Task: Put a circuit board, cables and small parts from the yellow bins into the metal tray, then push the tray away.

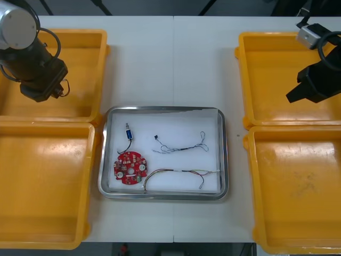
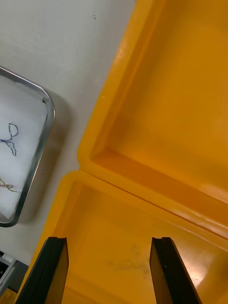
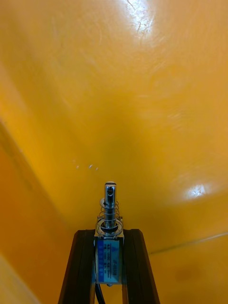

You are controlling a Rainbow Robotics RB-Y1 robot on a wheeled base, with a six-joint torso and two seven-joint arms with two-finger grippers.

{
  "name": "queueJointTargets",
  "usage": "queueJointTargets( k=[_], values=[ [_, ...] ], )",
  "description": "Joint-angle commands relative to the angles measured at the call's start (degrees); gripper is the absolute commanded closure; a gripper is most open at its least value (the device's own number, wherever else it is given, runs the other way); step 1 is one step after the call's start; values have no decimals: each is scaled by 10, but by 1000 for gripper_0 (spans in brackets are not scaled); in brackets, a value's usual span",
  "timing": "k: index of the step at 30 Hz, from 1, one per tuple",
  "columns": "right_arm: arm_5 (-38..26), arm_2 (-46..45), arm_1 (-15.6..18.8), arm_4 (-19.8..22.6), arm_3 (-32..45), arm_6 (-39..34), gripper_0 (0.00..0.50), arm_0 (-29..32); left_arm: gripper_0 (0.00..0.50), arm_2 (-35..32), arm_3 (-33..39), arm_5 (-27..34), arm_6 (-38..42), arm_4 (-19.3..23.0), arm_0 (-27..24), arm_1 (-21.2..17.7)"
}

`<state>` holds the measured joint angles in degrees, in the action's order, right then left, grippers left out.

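Note:
My left gripper [image 1: 53, 93] hangs over the far left yellow bin [image 1: 80, 48]. In the left wrist view it [image 3: 109, 240] is shut on a small metal part [image 3: 109, 216] with a spring and a blue label, above the bin's orange floor [image 3: 142, 95]. The metal tray [image 1: 106, 154] holds a round red circuit board [image 1: 130, 167], another small metal part [image 1: 128, 132], a twisted blue and white cable [image 1: 184, 145] and a red and yellow cable [image 1: 181, 172]. Over the far right bin [image 1: 277, 69] my right gripper [image 1: 294, 97] stands open [image 2: 110, 249] with nothing between its fingers.
The near left bin [image 1: 42, 181] and near right bin [image 1: 298, 192] flank the tray. In the right wrist view, the wall between the two right bins [image 2: 142, 175] lies just past the fingers, with the tray's corner [image 2: 45, 123] off to one side.

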<state>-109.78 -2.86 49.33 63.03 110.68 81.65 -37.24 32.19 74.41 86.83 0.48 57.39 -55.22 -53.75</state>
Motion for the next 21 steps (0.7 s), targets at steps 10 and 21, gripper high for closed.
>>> queueJointTargets(
  k=[10,21],
  values=[
    [-2,-112,39,-26,46,-107,0,125,500,-57,152,120,-65,31,-23,-51],
    [-2,-112,48,-67,51,-197,0,166,500,-57,280,115,-7,65,-7,-54]
  ],
)
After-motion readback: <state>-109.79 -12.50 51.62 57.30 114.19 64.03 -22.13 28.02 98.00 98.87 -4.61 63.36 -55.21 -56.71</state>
